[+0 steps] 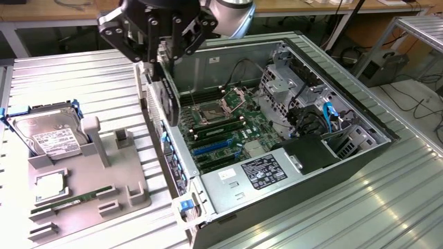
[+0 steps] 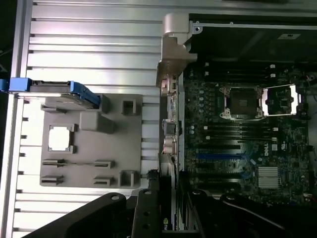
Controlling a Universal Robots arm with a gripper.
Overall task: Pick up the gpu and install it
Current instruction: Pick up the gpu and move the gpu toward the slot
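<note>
Over case (image 1: 216, 65): pincer (image 1: 161, 58) down w/ gpu (image 1: 168, 101)

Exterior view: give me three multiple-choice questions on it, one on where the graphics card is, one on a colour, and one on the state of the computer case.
1. Where is the slim black graphics card with the round fan?
A. Flat on the grey tray
B. Hanging on edge in the black gripper, over the edge of the grey metal computer case
C. Seated in a motherboard slot

2. What colour are the rails around the boxy silver hard drive with the white label?
A. Red
B. Yellow
C. Blue

3. In what state is that case?
A. Lying open, with the green motherboard exposed
B. Closed by a side panel
C. Standing upright and closed

Answers: 1 B, the card hangs under the gripper at the case's edge; 2 C, blue plastic frames the drive; 3 A, the board shows inside.
</note>
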